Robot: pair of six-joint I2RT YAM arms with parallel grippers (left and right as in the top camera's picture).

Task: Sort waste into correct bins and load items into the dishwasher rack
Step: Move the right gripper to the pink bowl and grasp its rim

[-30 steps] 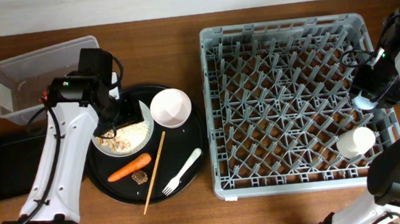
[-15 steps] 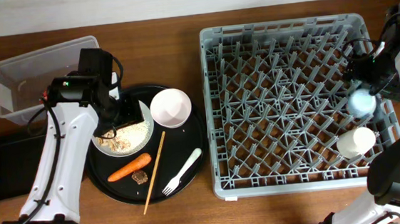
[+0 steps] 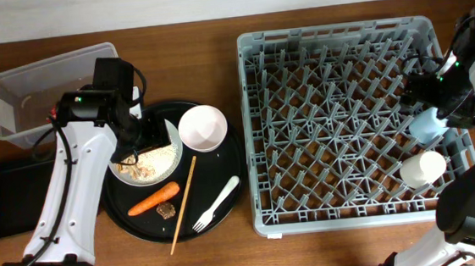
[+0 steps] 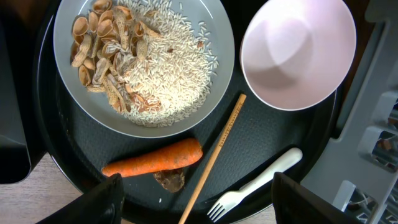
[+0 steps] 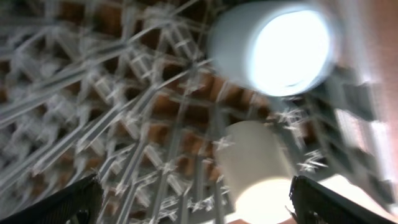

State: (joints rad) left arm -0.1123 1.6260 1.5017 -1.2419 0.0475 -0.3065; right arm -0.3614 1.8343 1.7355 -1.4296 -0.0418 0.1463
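Since half a second ago our right gripper [image 5: 196,199] has drawn up-frame off the blue cup [image 3: 425,125], jaws spread and empty. The white cup [image 3: 422,168] sits low right in the rack [image 3: 346,218], with the blue cup just above it. We should lift straight clear, brushing neither. At far left our left gripper [image 4: 205,199] hangs open over the plate [image 4: 222,31] of rice [image 4: 168,68].

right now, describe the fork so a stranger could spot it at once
Left of the big grey rack sits a round black tray. On its lower right part lies the white plastic fork. Unlike the brown stick beside it, it is white with tines.
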